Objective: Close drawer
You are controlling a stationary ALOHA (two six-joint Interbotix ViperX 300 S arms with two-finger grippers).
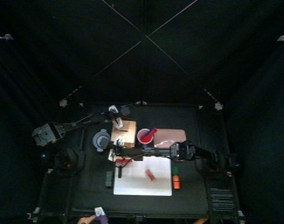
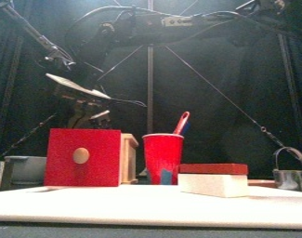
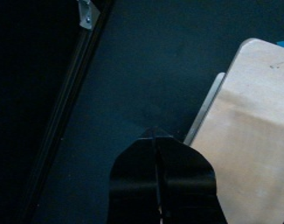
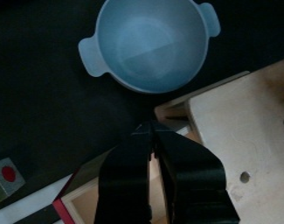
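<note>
- Right gripper (image 4: 152,131): jaws together, nothing between them, tips meeting just at the edge of the drawer (image 4: 243,131), the light-tan wooden unit lying beside and beyond the jaw tips. A pale blue bowl (image 4: 150,44) lies ahead of the tips, apart from them.
- Left gripper (image 3: 159,140): jaws together, empty; a tan wooden panel (image 3: 249,131) lies just beside the tips, seemingly not touching.
- Front view: red drawer front (image 2: 83,158) with its round knob (image 2: 80,156), a red cup (image 2: 162,158) just beside it.
- Risk, judged: a push from closed tips set near one edge could skew the drawer so it binds, or slide the whole unit instead.
- Risk, judged: a shifted unit could knock the cup over.
- Risk, judged: tips slipping off the wood would travel toward the bowl.
</note>
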